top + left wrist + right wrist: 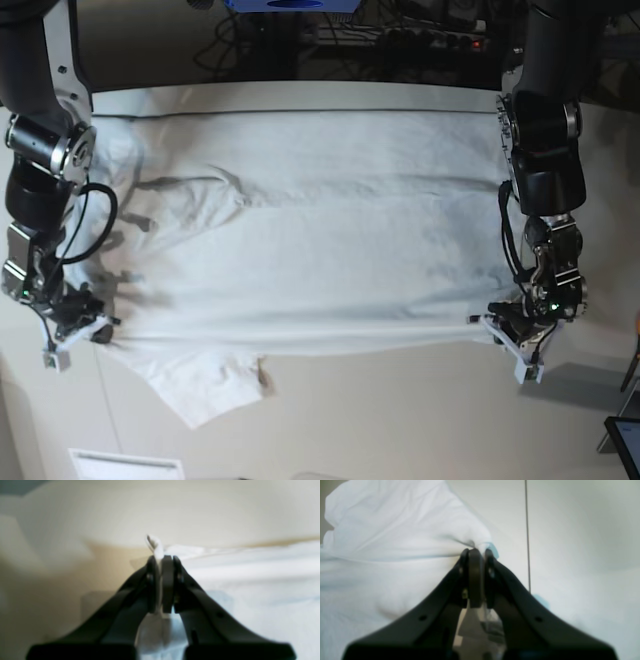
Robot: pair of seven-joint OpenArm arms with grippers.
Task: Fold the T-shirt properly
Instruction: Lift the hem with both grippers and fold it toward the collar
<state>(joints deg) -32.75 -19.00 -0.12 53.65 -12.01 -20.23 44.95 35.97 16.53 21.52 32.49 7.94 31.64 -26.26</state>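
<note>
The white T-shirt (pixel 300 230) lies spread wide across the table, wrinkled, with one sleeve (pixel 215 385) hanging toward the near edge. My left gripper (pixel 492 326) is at the shirt's right near edge, shut on a pinch of white cloth (pixel 156 546) that pokes out past the pads. At the shirt's left near edge my right gripper (pixel 103 335) is shut on a bunched fold of the T-shirt (pixel 395 530). In both wrist views the jaws stand closed with fabric between them.
The off-white tabletop (pixel 400 420) shows in front of the shirt. A dark seam line (pixel 527 535) runs across it. Cables and equipment (pixel 400 30) lie behind the table's far edge. A white label (pixel 125 465) sits at the near left.
</note>
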